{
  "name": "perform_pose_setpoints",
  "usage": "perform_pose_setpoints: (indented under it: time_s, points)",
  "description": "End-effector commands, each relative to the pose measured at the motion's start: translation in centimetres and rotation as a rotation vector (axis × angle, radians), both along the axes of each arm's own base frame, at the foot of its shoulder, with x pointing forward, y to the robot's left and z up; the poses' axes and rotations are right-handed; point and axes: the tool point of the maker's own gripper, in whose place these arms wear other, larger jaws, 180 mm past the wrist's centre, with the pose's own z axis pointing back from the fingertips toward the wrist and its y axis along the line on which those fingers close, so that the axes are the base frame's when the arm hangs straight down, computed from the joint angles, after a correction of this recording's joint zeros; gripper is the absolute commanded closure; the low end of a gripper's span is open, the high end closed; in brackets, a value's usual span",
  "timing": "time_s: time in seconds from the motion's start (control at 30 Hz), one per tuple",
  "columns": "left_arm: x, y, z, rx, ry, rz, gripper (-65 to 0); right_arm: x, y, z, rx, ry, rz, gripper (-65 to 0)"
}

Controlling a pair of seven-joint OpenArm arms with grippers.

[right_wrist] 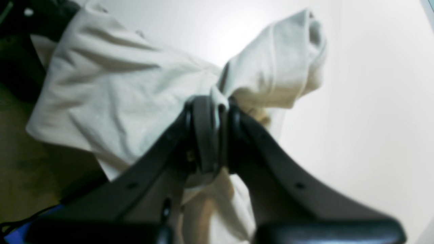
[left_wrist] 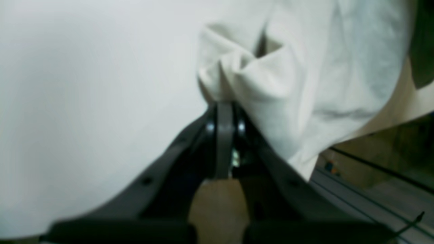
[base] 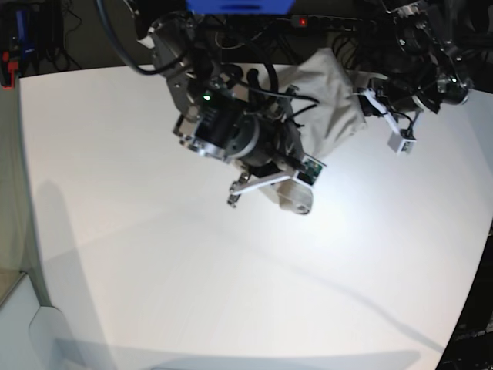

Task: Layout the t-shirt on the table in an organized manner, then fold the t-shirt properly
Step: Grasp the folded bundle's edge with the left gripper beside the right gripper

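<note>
While the beige t-shirt (base: 327, 104) hangs bunched over the white worktop (base: 154, 254), both grippers pinch it. The left gripper (left_wrist: 224, 103) is clamped on a fold; the right gripper (right_wrist: 217, 105) grips another.

A robotics lab: two camera-fitted arms work over a large white table (base: 154, 254) with a curved edge, dark cables (base: 46, 31) trail behind it, and a bare tan floor (right_wrist: 30, 162) lies beside it.

Bright, even light falls from above onto the table (base: 154, 254), where my arms throw long soft shadows. My two wrist views are blurred, my own fingers (right_wrist: 203, 132) darkest and most out of focus. The base view is sharper but bows at its edges.
</note>
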Motion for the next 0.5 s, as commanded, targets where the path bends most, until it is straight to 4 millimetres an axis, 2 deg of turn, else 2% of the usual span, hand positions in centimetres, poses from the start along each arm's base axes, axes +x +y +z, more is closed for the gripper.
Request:
perform_pose_setpoints:
  time_s: [0.0,0.13,0.27,0.33,0.47]
  points:
    - [0.8,-0.5,0.6,-0.006,-0.031,-0.014,-0.2,0.8,0.8,1.7,0.057,-0.037,-0.006,-0.1]
    - [0.9,-1.9,-1.0,-0.037,0.022,-0.034,-0.2,0.9,0.8,1.5,0.052,-0.032,-0.005,-0.1]
    - [1.3,-2.4,-2.6,-0.064,0.075,-0.027,-0.2,0.9,0.8,1.5,0.051,-0.031,-0.006,-0.1]
    - [1.9,-2.7,-3.0,-0.076,0.084,-0.022,-0.2,1.0,0.7,1.4,0.051,-0.030,-0.009,-0.1]
    - [4.4,-3.4,-3.4,-0.136,0.039,0.017,-0.2,1.0,0.7,0.8,0.039,-0.016,-0.010,-0.1]
